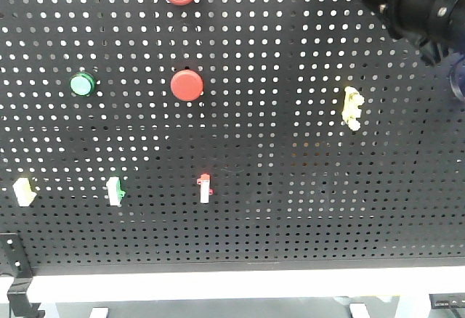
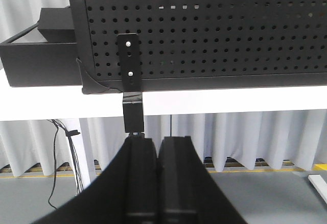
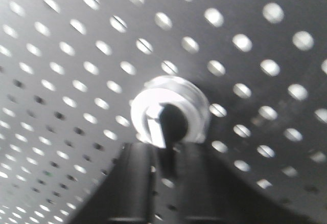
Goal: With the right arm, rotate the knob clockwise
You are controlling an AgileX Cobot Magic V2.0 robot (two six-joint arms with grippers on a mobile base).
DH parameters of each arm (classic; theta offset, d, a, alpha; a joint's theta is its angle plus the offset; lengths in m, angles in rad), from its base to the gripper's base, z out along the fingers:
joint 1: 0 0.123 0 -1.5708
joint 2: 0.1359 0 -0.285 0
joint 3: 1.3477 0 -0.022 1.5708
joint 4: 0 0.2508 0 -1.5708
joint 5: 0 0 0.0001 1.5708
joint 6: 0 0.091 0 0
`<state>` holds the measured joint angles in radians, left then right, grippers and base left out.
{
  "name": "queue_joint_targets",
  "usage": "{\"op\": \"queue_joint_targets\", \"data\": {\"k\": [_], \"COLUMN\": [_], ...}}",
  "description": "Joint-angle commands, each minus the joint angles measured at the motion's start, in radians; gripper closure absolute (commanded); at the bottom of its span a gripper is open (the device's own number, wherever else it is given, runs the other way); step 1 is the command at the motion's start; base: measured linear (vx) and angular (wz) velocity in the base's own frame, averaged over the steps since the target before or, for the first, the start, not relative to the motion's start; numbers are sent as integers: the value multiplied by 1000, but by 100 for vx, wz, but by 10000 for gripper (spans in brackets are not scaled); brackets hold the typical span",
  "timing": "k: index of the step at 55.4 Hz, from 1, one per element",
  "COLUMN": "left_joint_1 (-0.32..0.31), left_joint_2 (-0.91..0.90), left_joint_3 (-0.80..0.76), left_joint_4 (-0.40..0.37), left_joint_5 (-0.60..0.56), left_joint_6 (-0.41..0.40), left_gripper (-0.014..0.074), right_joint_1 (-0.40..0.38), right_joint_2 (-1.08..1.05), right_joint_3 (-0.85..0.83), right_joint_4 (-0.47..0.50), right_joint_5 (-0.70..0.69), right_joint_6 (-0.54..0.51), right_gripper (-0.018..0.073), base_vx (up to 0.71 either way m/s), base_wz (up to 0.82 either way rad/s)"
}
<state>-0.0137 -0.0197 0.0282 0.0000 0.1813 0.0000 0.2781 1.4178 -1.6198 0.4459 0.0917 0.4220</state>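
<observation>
In the right wrist view the knob (image 3: 168, 117), mounted on the pegboard (image 3: 76, 45), sits directly ahead of the right gripper (image 3: 167, 157), whose fingers stand almost together just below its dark centre tab, though any actual contact cannot be made out.

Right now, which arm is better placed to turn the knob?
The right. Its claw sits right at the knob on the pegboard; the left claw hangs shut below the board's bottom edge.
</observation>
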Motion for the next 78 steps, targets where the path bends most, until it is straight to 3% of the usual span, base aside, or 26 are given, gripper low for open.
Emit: {"op": "queue_joint_targets", "data": {"k": [1,7,12,19,30,39,55,78], "left_joint_1": [-3,-3,-3,-3,-3,-3,-3,-3], "left_joint_2": [-8,-8,-8,-8,-8,-8,-8,-8], "left_joint_3": [26,26,26,26,26,26,26,26], "left_joint_4": [-7,-7,-7,-7,-7,-7,-7,-7], "left_joint_5": [-82,-82,-82,-82,-82,-82,-82,-82], "left_joint_6": [0,0,0,0,0,0,0,0], "left_gripper": [603,603,603,603,603,603,603,603], "right_joint_1": [1,1,0,0,0,0,0,0], "right_joint_2": [-51,-60,-84,-135,-239,-386,-663,-808], "right_joint_3": [-50,-50,-50,-50,-38,102,492,736], "right_joint_4": [8,24,-3,-90,-266,-359,-359,-359], "right_joint_5": [-196,-173,-57,126,263,278,259,266], "right_joint_6": [-10,4,-19,-69,-70,-35,-36,-41], "right_gripper": [174,154,155,155,155,155,155,155], "base_vx": [0,0,0,0,0,0,0,0], "base_wz": [0,0,0,0,0,0,0,0]}}
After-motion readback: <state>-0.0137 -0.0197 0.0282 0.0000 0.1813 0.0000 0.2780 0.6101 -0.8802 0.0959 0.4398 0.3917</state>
